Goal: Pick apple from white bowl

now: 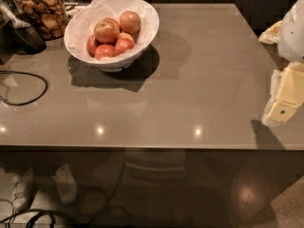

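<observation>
The white bowl [142,12], lined with crumpled white paper, stands at the back left of the grey table. Several apples are piled in it. The apple [106,31], red-orange with a pale yellowish blush and the largest, sits on top of the pile at the left. Smaller, redder apples lie beside and below it. My gripper [284,98], white and pale yellow, hangs at the right edge of the view over the table's right side. It is far from the bowl and holds nothing that I can see.
A glass jar of brown snacks [45,11] stands at the back left, with a dark object [27,38] in front of it. A black cable [28,87] loops on the table's left side. The table's front edge [142,148] runs across the view.
</observation>
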Motion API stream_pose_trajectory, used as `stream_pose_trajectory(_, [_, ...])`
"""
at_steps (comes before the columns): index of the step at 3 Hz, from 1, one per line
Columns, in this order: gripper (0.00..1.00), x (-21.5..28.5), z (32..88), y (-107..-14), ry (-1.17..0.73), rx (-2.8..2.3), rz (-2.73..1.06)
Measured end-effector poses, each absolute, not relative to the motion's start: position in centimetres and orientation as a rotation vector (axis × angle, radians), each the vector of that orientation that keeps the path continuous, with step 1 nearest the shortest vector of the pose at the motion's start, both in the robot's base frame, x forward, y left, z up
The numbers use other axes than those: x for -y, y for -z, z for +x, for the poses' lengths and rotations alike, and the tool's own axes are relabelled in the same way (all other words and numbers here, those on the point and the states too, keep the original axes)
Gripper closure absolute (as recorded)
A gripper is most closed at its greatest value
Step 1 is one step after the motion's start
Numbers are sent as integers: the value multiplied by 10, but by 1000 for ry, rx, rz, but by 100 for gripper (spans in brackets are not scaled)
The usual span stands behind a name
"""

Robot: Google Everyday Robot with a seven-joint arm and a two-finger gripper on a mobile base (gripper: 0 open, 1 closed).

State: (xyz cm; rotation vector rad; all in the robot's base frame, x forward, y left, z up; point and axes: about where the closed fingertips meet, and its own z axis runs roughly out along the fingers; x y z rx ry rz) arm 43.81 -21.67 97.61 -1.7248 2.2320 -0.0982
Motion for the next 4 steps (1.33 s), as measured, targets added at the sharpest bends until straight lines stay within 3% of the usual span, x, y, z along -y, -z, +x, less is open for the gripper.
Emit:
stream_pose_trajectory(1, [0,217,438,-976,98,-2232,-1725])
stream_pose_trajectory(4, [0,154,490,-999,-40,-2094,-1820])
